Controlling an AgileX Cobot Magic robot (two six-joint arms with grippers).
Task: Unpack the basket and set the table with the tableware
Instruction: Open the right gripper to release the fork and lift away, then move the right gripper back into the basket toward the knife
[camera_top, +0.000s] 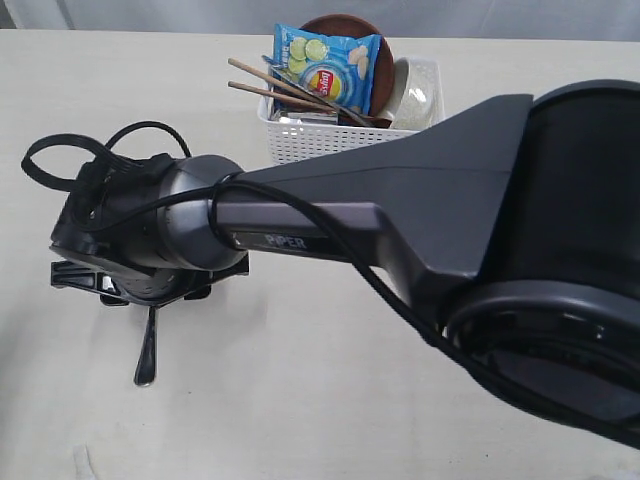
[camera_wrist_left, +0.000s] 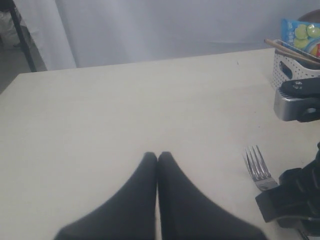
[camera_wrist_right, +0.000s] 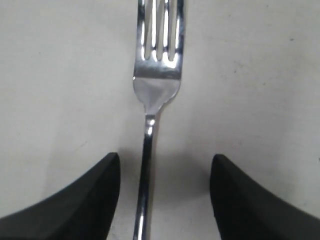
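A steel fork (camera_wrist_right: 156, 85) lies flat on the pale table (camera_top: 330, 400), its handle end (camera_top: 147, 355) sticking out from under my right wrist. My right gripper (camera_wrist_right: 165, 167) hangs low over it, open, one finger on each side of the handle and neither touching it. The white basket (camera_top: 300, 145) stands at the back, holding two chopsticks (camera_top: 270, 85), a brown plate (camera_top: 345, 25) and a white bowl (camera_top: 412, 95). Left of the fork tines (camera_wrist_left: 257, 167), my left gripper (camera_wrist_left: 157, 156) is shut and empty above bare table. Other tableware is hidden.
A blue chip bag (camera_top: 330, 65) leans in the basket over the chopsticks. The right arm (camera_top: 450, 220) stretches across the middle of the exterior view and hides the table beneath it. Pale curtains close off the far table edge (camera_wrist_left: 150, 62).
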